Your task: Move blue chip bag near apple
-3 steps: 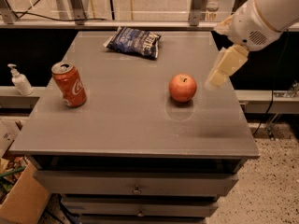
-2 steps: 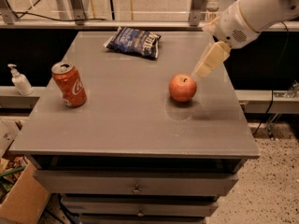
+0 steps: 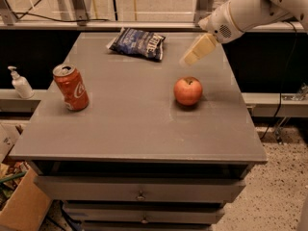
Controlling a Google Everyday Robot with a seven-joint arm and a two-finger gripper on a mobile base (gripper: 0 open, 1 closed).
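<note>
Currently, the gripper [image 3: 197,50] is held in the air over the far right part of the tabletop [image 3: 134,124], between the blue chip bag [image 3: 137,43] and the apple [image 3: 188,91], and angled down to the left. Nothing is carried in it. Whether it is open or closed cannot be told, as only one pale block is seen. The white arm [image 3: 245,11] is brought in from the upper right, which is judged to keep the reach clear of the apple below.

The bag is found lying flat at the far edge of the tabletop, left of the gripper and well apart from the apple. Its lettered face is turned up. Its long axis is set roughly left to right, with the right end tipped slightly toward the near side. That right end is the part presented closest to the gripper, so a grasp there is judged likely.

The apple is seated upright, stem up, right of centre. A red soda can [image 3: 71,87] is placed upright at the left, away from the expected path. The grasp is judged not yet made.
</note>
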